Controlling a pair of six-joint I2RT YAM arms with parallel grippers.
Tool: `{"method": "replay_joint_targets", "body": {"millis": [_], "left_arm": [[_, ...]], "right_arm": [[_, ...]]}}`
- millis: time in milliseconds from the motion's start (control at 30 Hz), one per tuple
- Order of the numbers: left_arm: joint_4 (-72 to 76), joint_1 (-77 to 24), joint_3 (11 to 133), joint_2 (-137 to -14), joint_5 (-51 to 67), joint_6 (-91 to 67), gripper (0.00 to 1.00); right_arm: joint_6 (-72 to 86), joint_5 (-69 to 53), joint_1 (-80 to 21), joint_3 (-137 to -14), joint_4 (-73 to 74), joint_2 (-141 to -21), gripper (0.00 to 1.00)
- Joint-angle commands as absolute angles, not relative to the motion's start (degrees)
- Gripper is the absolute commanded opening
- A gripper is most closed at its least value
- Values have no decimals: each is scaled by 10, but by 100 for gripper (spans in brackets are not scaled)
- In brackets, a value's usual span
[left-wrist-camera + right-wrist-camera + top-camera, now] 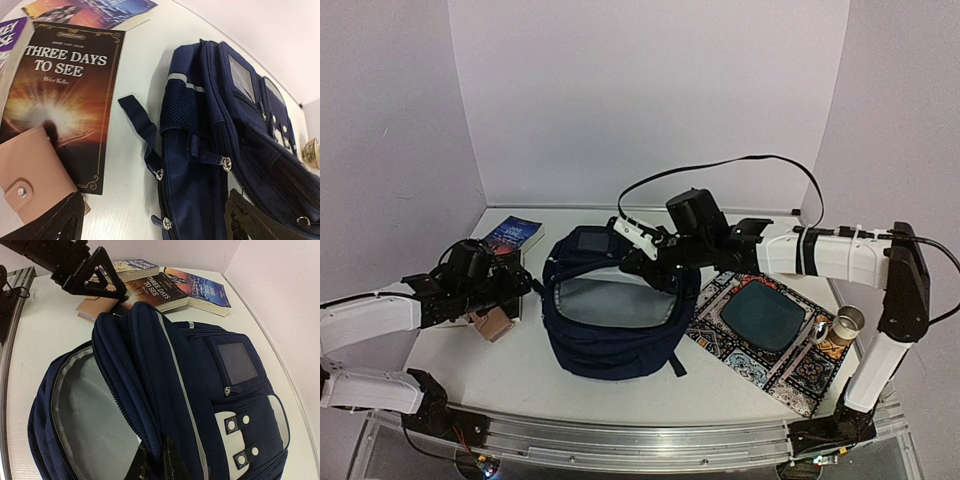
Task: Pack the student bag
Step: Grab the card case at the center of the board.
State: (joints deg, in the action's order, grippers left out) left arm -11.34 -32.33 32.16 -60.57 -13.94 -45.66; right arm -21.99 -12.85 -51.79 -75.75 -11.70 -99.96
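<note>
The student bag (pixel 610 330) lies mid-table, dark navy, its main compartment gaping with pale grey lining (pixel 90 415) showing. My right gripper (pixel 161 462) is shut on the raised front flap edge (pixel 150 370) and holds it up. My left gripper (pixel 155 230) stands wide open just left of the bag, over bare table and the bag's side zipper (pixel 161 175), with nothing between its fingers (pixel 55 225). Its left finger rests by a pink wallet (pixel 30 180). In the top view the left gripper (pixel 512 290) sits above that wallet (pixel 495 323).
Books lie left of the bag: "Three Days to See" (pixel 65 100) under the wallet, others behind (pixel 515 235). A patterned mat (pixel 800 375) on the right carries a dark teal pad (pixel 763 315). A metal cup (pixel 847 322) stands by the right arm.
</note>
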Motion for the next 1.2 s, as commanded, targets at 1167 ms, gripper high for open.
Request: {"method": "replay_joint_targets", "body": {"millis": [1167], "left_arm": [[-201, -247, 351, -821, -217, -661, 99]], "right_arm": [[-202, -176, -516, -790, -184, -1011, 0]]}}
